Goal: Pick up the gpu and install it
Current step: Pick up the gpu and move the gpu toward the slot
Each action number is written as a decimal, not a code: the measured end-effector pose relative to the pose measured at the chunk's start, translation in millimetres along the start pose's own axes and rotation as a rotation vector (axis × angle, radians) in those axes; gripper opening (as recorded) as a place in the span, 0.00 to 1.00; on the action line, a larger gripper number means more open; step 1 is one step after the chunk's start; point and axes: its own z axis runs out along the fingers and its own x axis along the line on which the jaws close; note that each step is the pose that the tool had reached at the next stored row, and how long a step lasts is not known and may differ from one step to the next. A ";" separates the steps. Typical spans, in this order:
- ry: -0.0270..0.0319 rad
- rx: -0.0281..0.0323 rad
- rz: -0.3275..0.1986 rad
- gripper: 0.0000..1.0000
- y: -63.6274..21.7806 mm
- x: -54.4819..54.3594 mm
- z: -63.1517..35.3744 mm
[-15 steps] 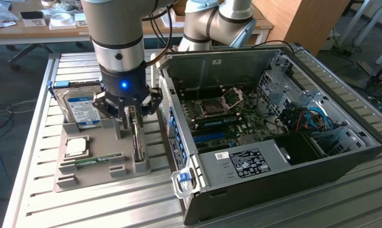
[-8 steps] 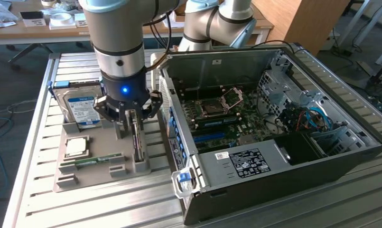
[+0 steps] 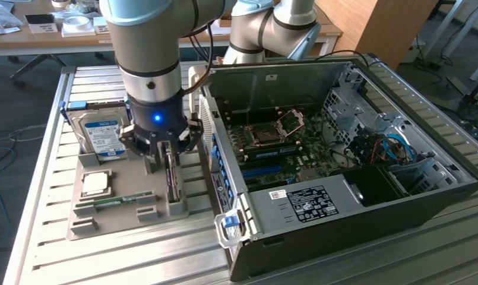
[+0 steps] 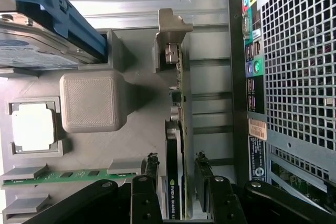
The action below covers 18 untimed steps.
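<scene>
The gpu (image 3: 172, 181) is a thin dark card standing on edge in a slot of the grey holder tray (image 3: 112, 222), beside the open computer case (image 3: 429, 196). My gripper (image 3: 167, 155) has come down over the card's far end. In the wrist view, the gpu (image 4: 175, 103) runs edge-on between my two fingers. The gripper (image 4: 177, 174) is open, one finger (image 4: 151, 169) on each side, and a narrow gap shows between each pad and the card.
The tray also holds a silver hard drive (image 3: 101, 133) with a blue-white label, a cpu (image 3: 95, 183) and a green memory stick (image 3: 124, 199). The case's motherboard (image 3: 278, 148) lies exposed. The case's rear panel (image 4: 294, 77) stands close beside the card.
</scene>
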 end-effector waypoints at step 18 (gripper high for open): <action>-0.0001 0.0000 0.000 0.42 -0.8 0.4 17.2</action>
